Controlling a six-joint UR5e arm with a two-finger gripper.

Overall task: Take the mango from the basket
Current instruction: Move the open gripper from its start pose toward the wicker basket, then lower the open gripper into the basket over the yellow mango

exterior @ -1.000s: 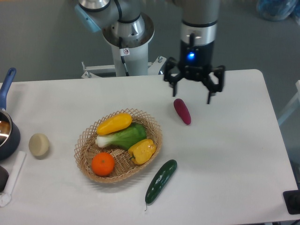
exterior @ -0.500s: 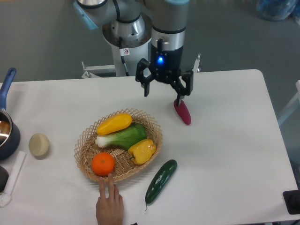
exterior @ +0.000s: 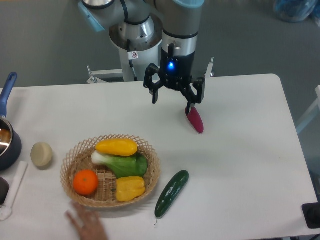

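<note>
Light tan woven wicker basket [exterior: 150, 172], shallow and round with an open lattice rim, sits on the white table [exterior: 240, 165] toward its front left. Contents, four items: a smooth elongated yellow-orange mango [exterior: 116, 147] lying crosswise along the far side; a green leafy vegetable with a white stalk [exterior: 120, 163] just in front of it, touching; a round orange [exterior: 85, 182] at the front left; a lumpy yellow bell pepper [exterior: 130, 188] at the front right.

A blurred human hand [exterior: 86, 225] shows at the basket's near edge.

The black two-finger gripper [exterior: 173, 97] hangs above the table well behind the basket, fingers spread apart and holding nothing. A dark red oblong vegetable [exterior: 195, 120] lies just below its right-hand finger. A dark green cucumber [exterior: 171, 192] lies beside the basket.
</note>
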